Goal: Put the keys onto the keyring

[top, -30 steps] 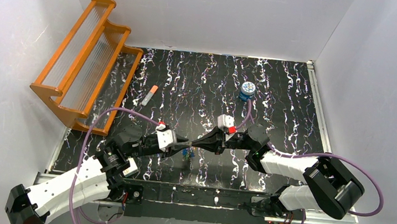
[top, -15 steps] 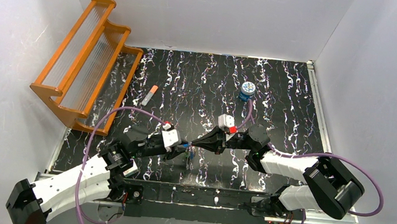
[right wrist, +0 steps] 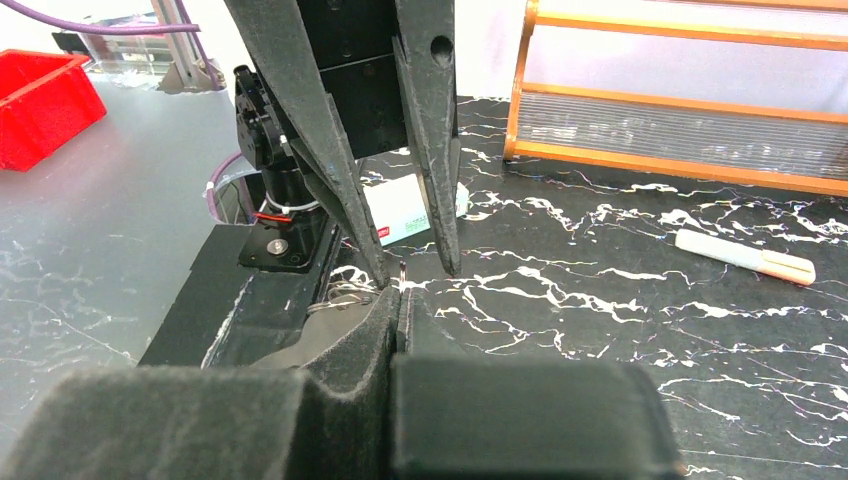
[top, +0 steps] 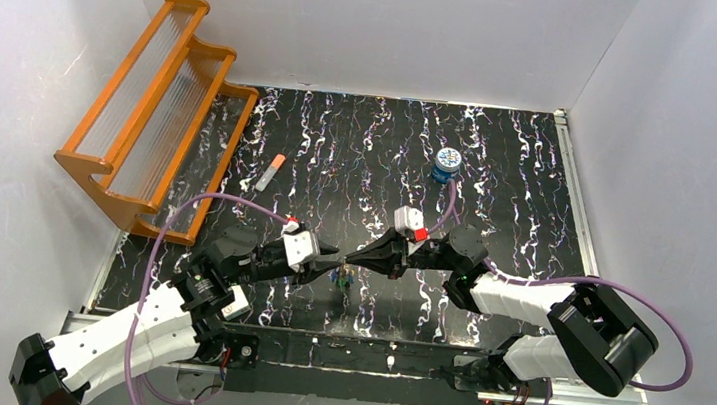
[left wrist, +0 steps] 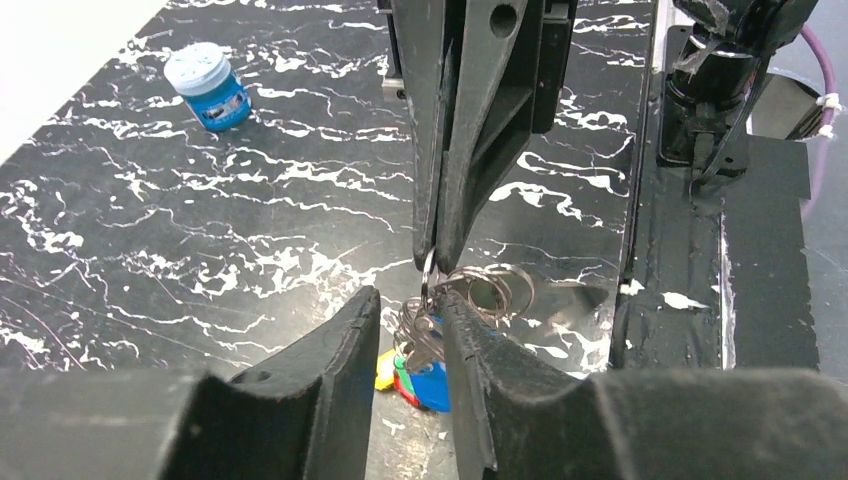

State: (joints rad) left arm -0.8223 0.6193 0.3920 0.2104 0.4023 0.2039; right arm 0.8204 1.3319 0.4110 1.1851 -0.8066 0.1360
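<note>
Right gripper [left wrist: 432, 258] closed, pinching thin silvery wire keyring [left wrist: 427, 274] at fingertips, above black white-veined marble table [top: 498, 177]. Bunch of small metal keys with blue, yellow, red, green plastic heads [left wrist: 427, 385] just below ring; resting on table or hanging, can't tell. Left gripper [left wrist: 408, 305] open, tip-to-tip with right, fingers straddling ring and key shanks, contact unclear. Small round blue tin [top: 447, 164] and orange-tipped white tube [top: 270, 171] well apart, far side.

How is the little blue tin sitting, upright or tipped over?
Upright: the blue tin stands on its base, lid on top.
</note>
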